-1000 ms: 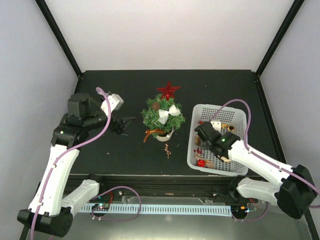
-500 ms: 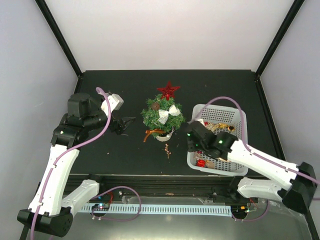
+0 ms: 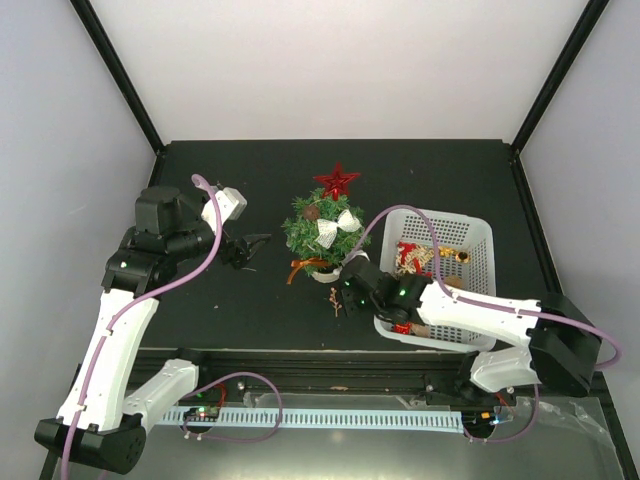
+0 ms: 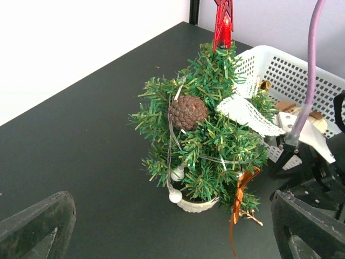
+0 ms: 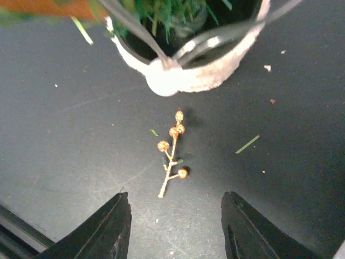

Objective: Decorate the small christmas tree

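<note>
The small christmas tree (image 3: 322, 233) stands mid-table in its cream pot (image 3: 329, 271). It carries a red star (image 3: 337, 181), a white bow (image 3: 336, 227), a pinecone (image 4: 187, 111), white beads and an orange ribbon (image 4: 239, 195). A gold berry sprig (image 3: 335, 300) lies on the table just in front of the pot. In the right wrist view the sprig (image 5: 171, 155) lies between and just ahead of the fingertips of my open, empty right gripper (image 5: 175, 197), which hovers over it (image 3: 349, 287). My left gripper (image 3: 256, 245) is open and empty, left of the tree (image 4: 205, 135).
A white lattice basket (image 3: 483, 232) of red and gold ornaments stands right of the tree; my right arm reaches across its near left corner. It also shows in the left wrist view (image 4: 302, 70). Black frame posts stand at the back corners.
My right gripper has left the basket and swung left, above the table in front of the tree, over the gold sprig. The left arm has not moved.
</note>
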`<state>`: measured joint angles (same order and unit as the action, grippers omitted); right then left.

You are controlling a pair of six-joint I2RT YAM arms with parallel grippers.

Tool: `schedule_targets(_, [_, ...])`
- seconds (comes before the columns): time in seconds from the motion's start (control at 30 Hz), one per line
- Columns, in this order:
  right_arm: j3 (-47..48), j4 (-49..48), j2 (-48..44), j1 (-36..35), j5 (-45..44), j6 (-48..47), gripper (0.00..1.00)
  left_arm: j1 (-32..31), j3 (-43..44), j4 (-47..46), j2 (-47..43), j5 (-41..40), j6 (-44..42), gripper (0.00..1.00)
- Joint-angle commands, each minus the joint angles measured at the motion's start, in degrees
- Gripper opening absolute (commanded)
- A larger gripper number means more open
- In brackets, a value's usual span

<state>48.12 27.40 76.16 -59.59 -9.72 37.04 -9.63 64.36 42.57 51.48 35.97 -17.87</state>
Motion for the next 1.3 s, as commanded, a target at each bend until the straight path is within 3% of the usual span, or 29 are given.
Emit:
schedule_targets(0.0, [-4.61,-10.91,0.19,-0.03,0.62,2.22,0.49,0.46,0.7,-0.75,-0.07,-0.19,0.2,0.99])
schedule_targets(0.27, [-6.92,-14.91,3.82,-1.4,3.56,3.77,0.5,0.49,0.59,-1.03,0.43,-0.27,0.21,0.99])
schedule_targets(0.57, [-3.86,-12.56,10.22,-2.96,2.79,4.76,0.5,0.49,0.63,-0.85,0.2,-0.54,0.11,0.99])
schedule_targets(1.27, [-5.4,-1.91,3.75,-1.0,-6.51,6.67,0.5,0.45,1.29,-0.43,0.19,0.07,0.37,0.99])
